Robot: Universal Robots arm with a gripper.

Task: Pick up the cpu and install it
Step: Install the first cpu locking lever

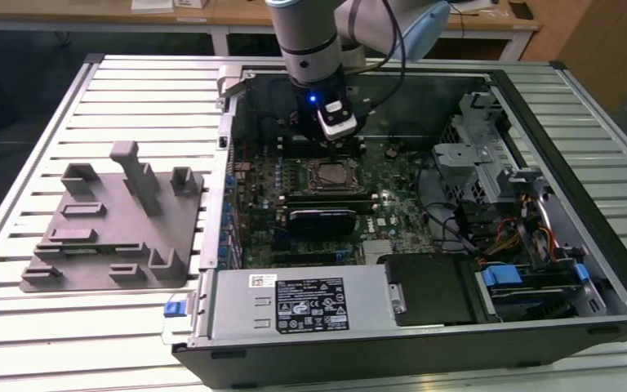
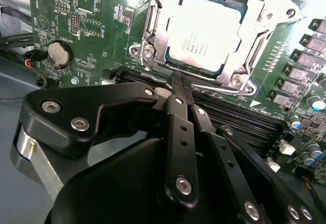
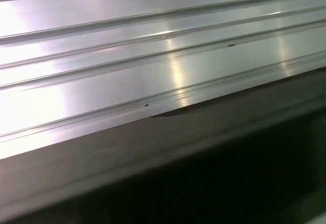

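On the exterior view's left, one grey plastic holder tray (image 1: 112, 229) with upright posts lies on the ribbed metal surface (image 1: 30, 343), and I can see no chip resting on it. Moving right, one open computer case (image 1: 575, 269) holds the green motherboard (image 1: 384, 216), with the single robot arm (image 1: 308, 41) reaching down into it from above. In the second wrist view the cpu (image 2: 204, 38) — one only, its pale metal top facing up — sits inside the socket frame (image 2: 155, 28) on the board, so it appears already seated where it belongs. The gripper (image 2: 178, 84) hangs just beside the socket's near edge, its black fingers (image 2: 175, 107) drawn close together at the tip and pinching nothing that I can make out; it looks apart from the chip, not touching it. I judge the placing step done or nearly so, with the installing part of the task in hand; any further move would call for care to keep the fingertips off the chip's top and clear of the memory slots (image 2: 239, 114) just alongside. One round coin cell battery (image 2: 60, 52) sits well apart from the socket — and further to the exterior view's right stand the drive cages (image 1: 488, 163).
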